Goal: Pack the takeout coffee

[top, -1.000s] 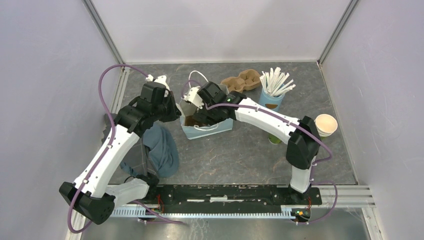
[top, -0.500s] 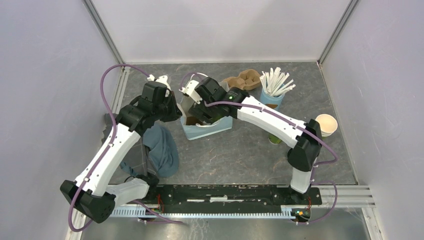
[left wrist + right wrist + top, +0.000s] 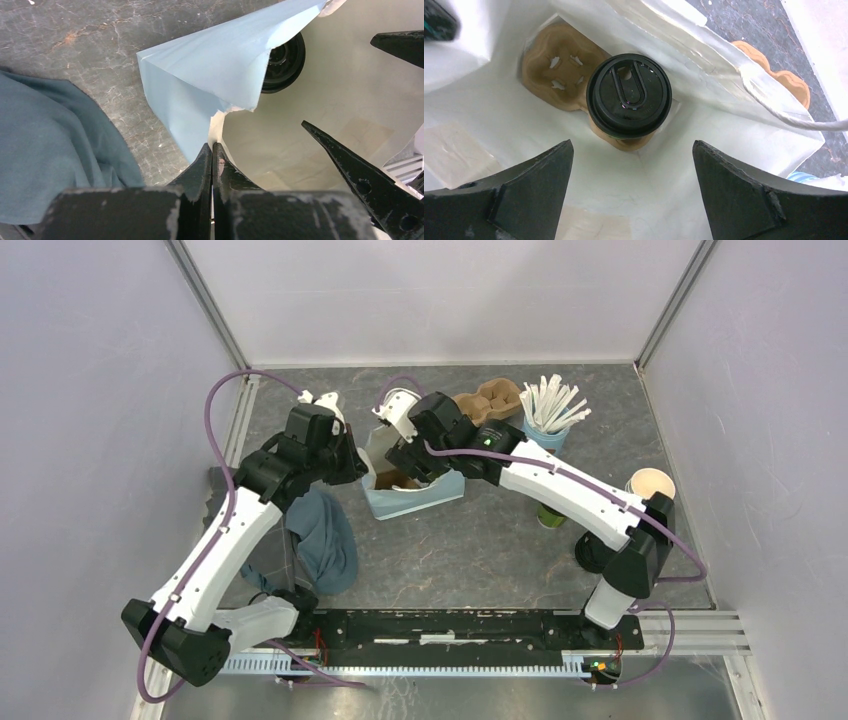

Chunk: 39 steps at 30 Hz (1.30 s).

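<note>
Coffee stands in the bag.
It is mid frame, under the wide, empty right gripper; left gripper pinches the bag.

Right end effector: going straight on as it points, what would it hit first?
Probably the coffee, on its black lid: it stands in a carrier inside the bag, dead ahead of the open right end effector. Depth is unclear.
</note>
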Motion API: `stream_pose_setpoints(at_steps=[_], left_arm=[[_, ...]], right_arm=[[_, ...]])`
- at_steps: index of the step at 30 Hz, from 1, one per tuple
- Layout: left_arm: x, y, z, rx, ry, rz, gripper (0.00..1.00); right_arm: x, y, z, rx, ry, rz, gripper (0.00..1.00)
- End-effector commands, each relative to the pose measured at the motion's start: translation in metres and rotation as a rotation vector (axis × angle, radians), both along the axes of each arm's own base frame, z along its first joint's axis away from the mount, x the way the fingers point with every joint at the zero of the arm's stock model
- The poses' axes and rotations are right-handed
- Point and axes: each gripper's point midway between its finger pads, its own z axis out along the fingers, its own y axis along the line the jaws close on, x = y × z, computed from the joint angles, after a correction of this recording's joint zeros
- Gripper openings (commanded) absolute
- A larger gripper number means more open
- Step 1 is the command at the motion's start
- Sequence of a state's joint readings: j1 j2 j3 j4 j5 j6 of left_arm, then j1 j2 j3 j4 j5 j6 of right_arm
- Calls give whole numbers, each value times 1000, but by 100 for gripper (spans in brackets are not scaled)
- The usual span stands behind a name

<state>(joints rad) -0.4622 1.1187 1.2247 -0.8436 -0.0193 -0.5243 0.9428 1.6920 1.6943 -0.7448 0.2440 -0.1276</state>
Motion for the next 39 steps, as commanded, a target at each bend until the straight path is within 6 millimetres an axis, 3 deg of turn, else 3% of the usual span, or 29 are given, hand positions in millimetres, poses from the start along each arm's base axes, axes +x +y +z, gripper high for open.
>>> stream_pose_setpoints(at_steps=[1,12,18,29,34,39], left_arm=[[-4,-13,-2,-41,-9,-72,2],[-8,-17,-4,-60,-29,-113,2],[-8,-18,-2,-60,-46,-134,2],[-10,-21,-2,-69,-60,-164,2],[-9,-19,-2,-63,-64,-154,2],[-8,-19,-3,-59,-62,-151,2]], right_arm=[[4,16,17,107,-27,-20,94],[13,27,-9,88,32,-158,95],[23,12,-26,26,15,-274,98],[46,4,-47,-53,-10,-404,98],[51,8,-68,-69,18,-375,98],[58,17,-70,-57,14,-343,94]])
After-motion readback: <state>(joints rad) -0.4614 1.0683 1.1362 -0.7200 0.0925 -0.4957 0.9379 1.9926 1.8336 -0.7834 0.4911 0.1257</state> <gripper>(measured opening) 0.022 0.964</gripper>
